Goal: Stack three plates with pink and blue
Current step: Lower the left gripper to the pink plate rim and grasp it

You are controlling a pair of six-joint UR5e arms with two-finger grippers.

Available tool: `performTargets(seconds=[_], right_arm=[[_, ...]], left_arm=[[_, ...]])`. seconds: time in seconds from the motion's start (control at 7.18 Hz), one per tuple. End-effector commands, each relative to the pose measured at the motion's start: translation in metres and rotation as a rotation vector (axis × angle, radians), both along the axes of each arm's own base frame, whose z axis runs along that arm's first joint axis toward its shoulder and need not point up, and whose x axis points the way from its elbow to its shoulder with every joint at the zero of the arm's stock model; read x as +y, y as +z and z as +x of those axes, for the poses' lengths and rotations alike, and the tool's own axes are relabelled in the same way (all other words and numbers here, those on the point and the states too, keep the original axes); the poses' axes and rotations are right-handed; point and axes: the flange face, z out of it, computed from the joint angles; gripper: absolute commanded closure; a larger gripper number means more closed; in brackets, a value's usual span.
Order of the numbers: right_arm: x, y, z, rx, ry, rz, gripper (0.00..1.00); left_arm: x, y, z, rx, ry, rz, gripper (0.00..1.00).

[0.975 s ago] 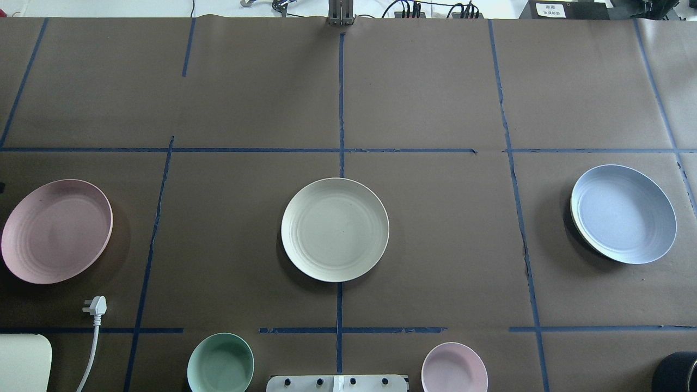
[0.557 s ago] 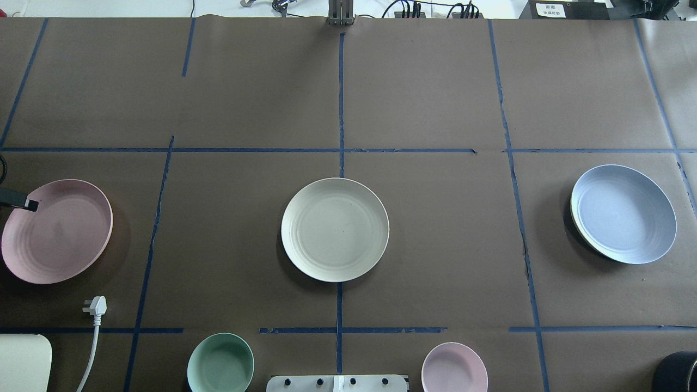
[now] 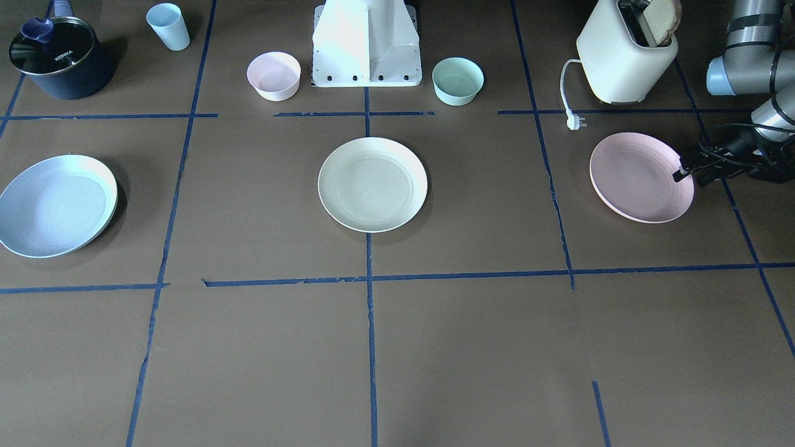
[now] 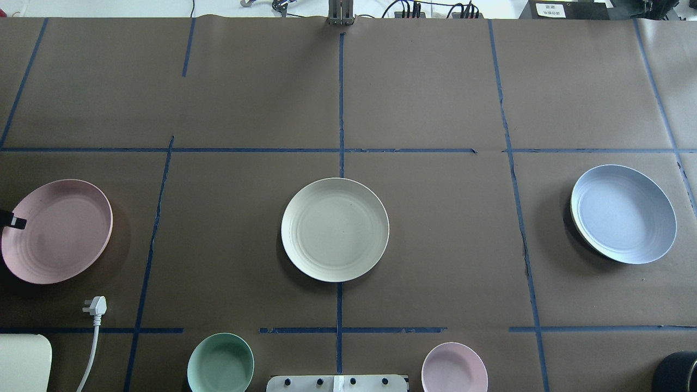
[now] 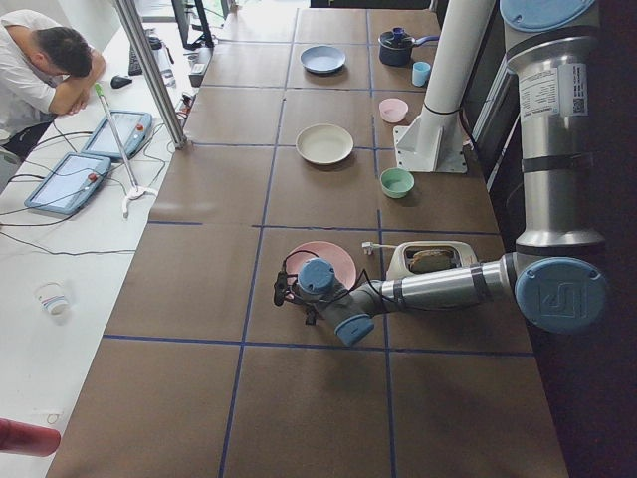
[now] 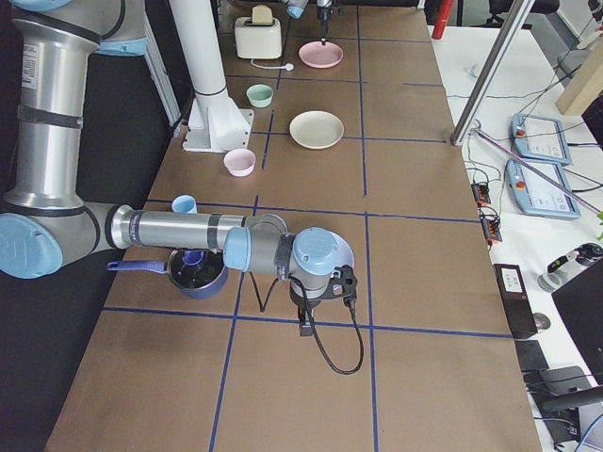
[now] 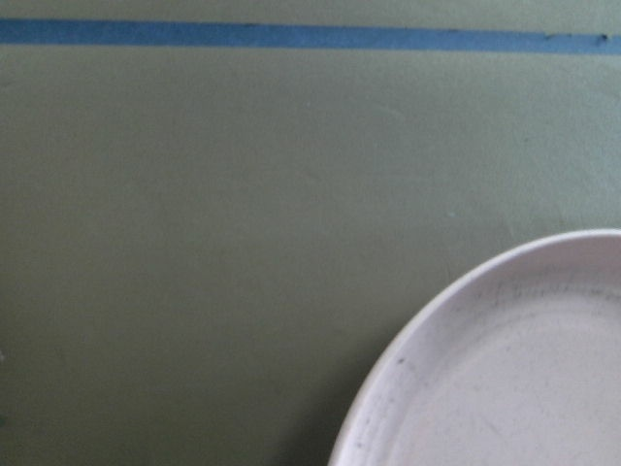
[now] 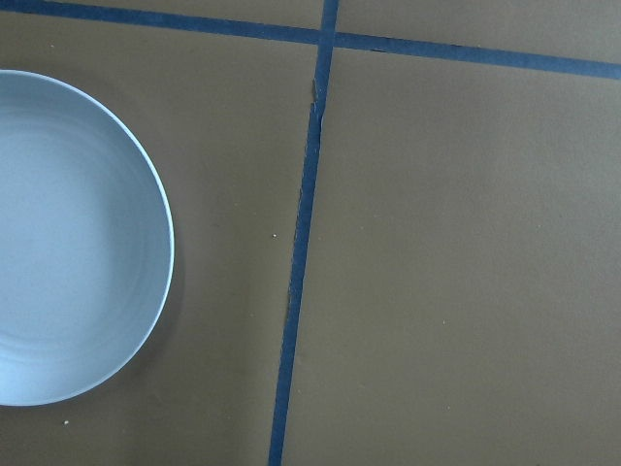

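The pale pink plate (image 4: 57, 231) lies at the table's left end; its rim fills the corner of the left wrist view (image 7: 514, 369). The cream-white plate (image 4: 335, 228) lies in the middle. The light blue plate (image 4: 623, 214) lies at the right end and shows in the right wrist view (image 8: 68, 238). My left gripper (image 3: 688, 174) reaches the pink plate's outer rim, one fingertip (image 4: 15, 222) over the rim; its jaws look apart. My right gripper (image 6: 306, 325) shows only in the exterior right view, beside the blue plate; I cannot tell if it is open.
A mint-green bowl (image 4: 220, 363) and a small pink bowl (image 4: 454, 367) flank the robot base (image 3: 366, 43). A toaster (image 3: 624, 56) with a white plug (image 4: 95, 306) stands near the pink plate. A dark pot (image 3: 59, 59) and a blue cup (image 3: 168, 26) stand near the blue plate.
The left gripper's finger came in over the pink plate's left rim, then shifted toward the robot along the rim. The plates have not moved.
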Motion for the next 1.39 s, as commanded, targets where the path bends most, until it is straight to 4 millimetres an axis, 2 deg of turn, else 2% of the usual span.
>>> performTargets(seconds=[0.0,0.28,0.42,0.56,0.7,0.84,0.98,1.11,1.25], right_arm=[[0.0,0.0,0.0,0.0,-0.001,0.002,0.0],[0.0,0.001,0.0,0.001,-0.001,-0.001,0.0],[0.0,0.001,0.0,0.001,-0.001,-0.001,0.0],[0.0,0.001,0.0,0.001,-0.001,-0.001,0.0],[0.0,0.001,0.0,0.002,0.0,-0.002,0.0],[0.0,0.001,0.0,0.002,0.0,-0.002,0.0],[0.0,0.0,0.0,0.002,0.0,0.001,0.0],[-0.001,-0.001,0.0,0.0,0.0,0.001,0.0],[-0.001,-0.002,0.0,0.0,0.0,0.004,0.0]], left_arm=[[0.002,0.001,0.0,0.003,0.005,-0.005,0.69],[0.002,0.0,0.002,0.003,0.009,-0.005,0.69],[0.002,0.0,0.002,0.003,0.008,-0.006,0.75],[0.002,0.0,0.002,0.003,0.009,-0.005,0.91],[0.002,0.0,0.002,0.004,0.009,-0.007,1.0],[0.0,-0.006,0.004,0.03,0.029,-0.012,1.0],[-0.001,-0.023,0.011,0.105,0.069,-0.061,1.0],[-0.015,-0.059,0.02,0.163,0.062,-0.084,1.0],[-0.038,-0.1,0.031,0.202,0.025,-0.092,1.0]])
